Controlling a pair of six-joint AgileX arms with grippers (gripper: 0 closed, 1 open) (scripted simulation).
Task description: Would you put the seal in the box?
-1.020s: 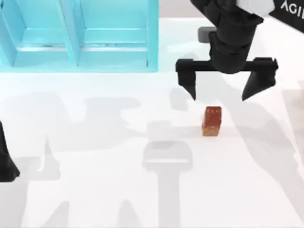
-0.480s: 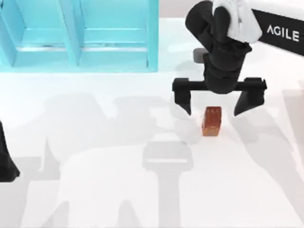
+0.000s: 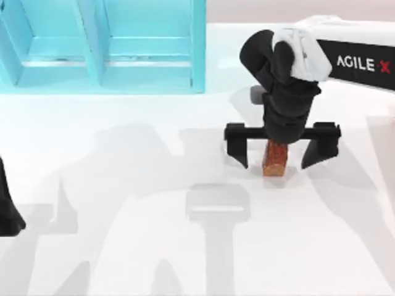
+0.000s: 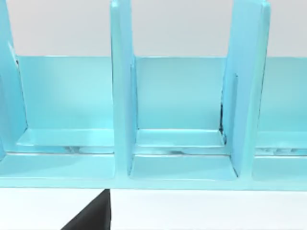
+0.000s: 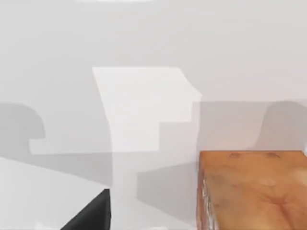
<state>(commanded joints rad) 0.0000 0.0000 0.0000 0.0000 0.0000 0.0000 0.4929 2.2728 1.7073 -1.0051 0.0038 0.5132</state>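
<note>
Seal sits between open right jaws.

One seal, one box with perhaps three compartments, two arms.

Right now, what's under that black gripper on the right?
The reddish-brown seal sits on the white table between the open right gripper fingers. Its far end is covered by the wrist.
</note>
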